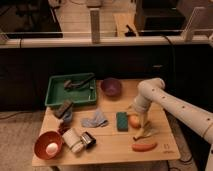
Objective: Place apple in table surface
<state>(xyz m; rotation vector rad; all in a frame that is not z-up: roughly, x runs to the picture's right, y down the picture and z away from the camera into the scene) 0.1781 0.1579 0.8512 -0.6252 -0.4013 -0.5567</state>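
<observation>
The apple [134, 121] is a small round orange-yellow fruit on the light tan plank table surface [155, 107], right of the green sponge [121, 121]. My gripper [138, 118] hangs from the white arm [165, 102] that comes in from the right. It points down right at the apple and overlaps its right side. I cannot tell whether the apple rests on the wood or is held just above it.
A green tray [71, 91] with dark utensils stands back left, a purple bowl [111, 86] beside it. A red bowl with a white egg [51, 147] is front left. A reddish sausage-shaped item [144, 147], a banana peel [146, 132], a blue cloth [95, 119] and cans [80, 140] lie around.
</observation>
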